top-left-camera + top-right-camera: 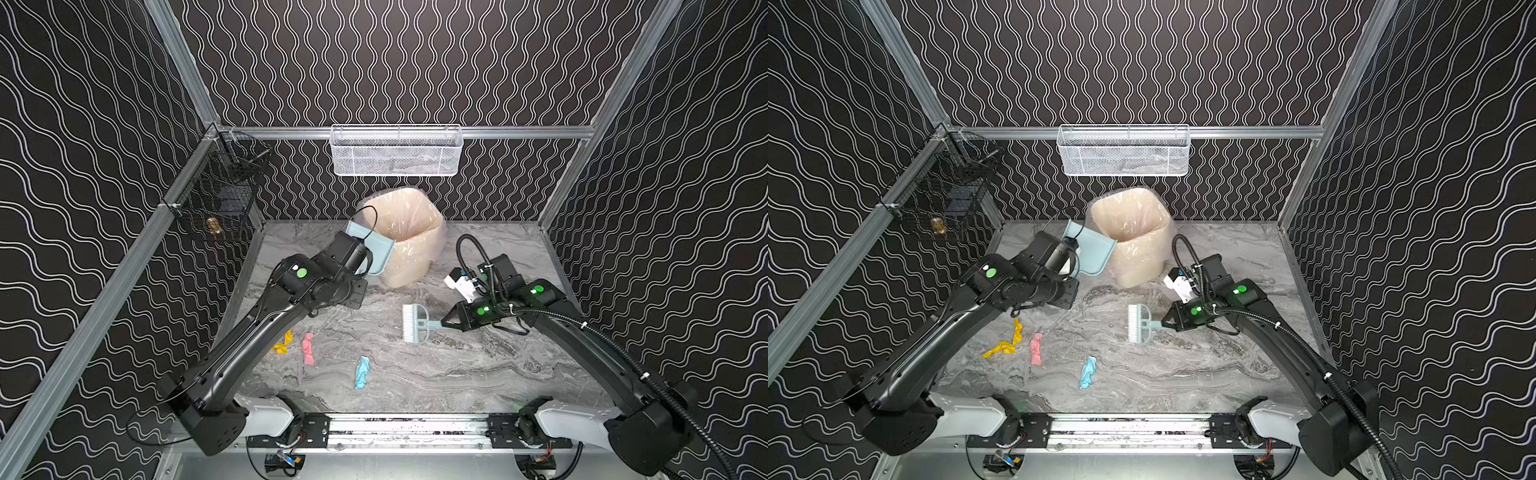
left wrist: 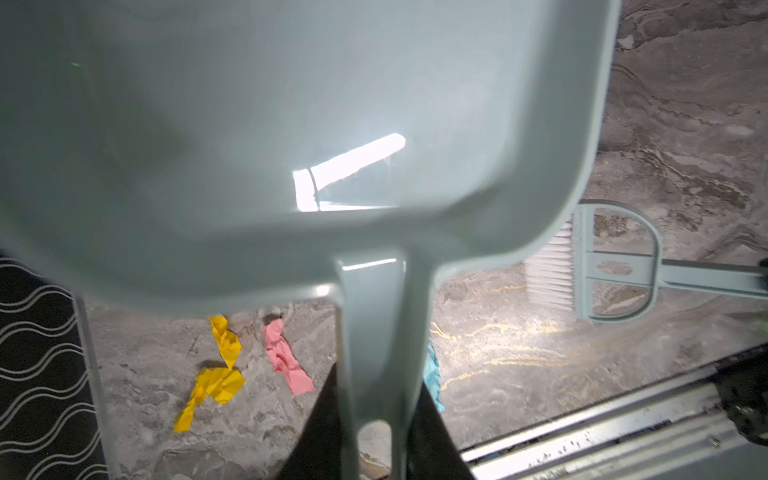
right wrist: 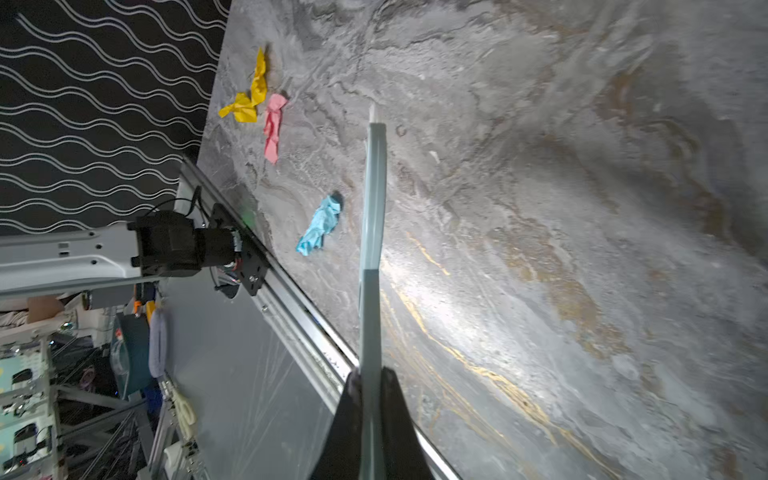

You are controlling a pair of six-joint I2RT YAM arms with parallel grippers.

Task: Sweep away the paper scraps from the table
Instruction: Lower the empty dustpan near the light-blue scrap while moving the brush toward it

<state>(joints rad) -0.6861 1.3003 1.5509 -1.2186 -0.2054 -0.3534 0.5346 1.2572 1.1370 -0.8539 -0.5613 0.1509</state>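
Front-left on the grey marbled table (image 1: 457, 374), crumpled coloured paper scraps (image 1: 308, 348) lie well apart from the pale blue plastic dustpan (image 1: 376, 249) my left gripper (image 2: 376, 415) clamps aloft, so the white-bristled blue brush (image 1: 415, 324) pinched in my right gripper (image 3: 371, 390) could scatter them.

Both top views were evenly lit from above, rather dim, with soft detail and dark walls (image 1: 415, 62) that swallowed light. The green lamps (image 1: 302, 272) on the arms bloomed slightly, and the clear bin liner (image 1: 409, 224) caught small glints. In the left wrist view the dustpan (image 2: 291, 104) sat too close to focus, blurred, and carried 1 blown-out white reflection. A bright patch of glare lay on the table (image 3: 582, 187) in both wrist views, turning its veins gold. The paper scraps (image 3: 320, 224) were sharp there, each with a short dark shadow. The brush (image 3: 371, 232) handle looked soft near the lens.
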